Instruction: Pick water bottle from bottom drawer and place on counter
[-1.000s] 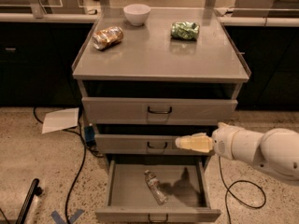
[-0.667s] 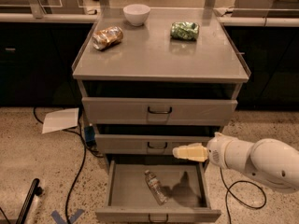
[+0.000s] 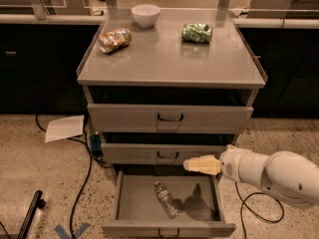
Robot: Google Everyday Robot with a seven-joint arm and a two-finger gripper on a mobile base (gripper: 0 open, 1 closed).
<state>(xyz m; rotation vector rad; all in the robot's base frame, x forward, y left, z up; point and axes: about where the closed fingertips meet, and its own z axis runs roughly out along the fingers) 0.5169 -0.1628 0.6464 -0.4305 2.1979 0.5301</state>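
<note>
The water bottle (image 3: pixel 165 199) lies on its side in the open bottom drawer (image 3: pixel 132 205), a little left of the middle, cap toward the back. My gripper (image 3: pixel 194 165), pale yellow fingers on a white arm, hovers above the drawer's back right part, up and to the right of the bottle, apart from it. Its shadow falls on the drawer floor right of the bottle. The counter (image 3: pixel 169 59) is the grey top of the cabinet above.
On the counter sit a brown snack bag, a green snack bag and a white bowl (image 3: pixel 146 15). Two shut drawers (image 3: pixel 169 117) are above the open one. A paper sheet (image 3: pixel 65 128) and cables lie on the floor at left.
My gripper and arm have moved down and to the left, from beside the middle drawer to over the open bottom drawer. The bottle has not moved.
</note>
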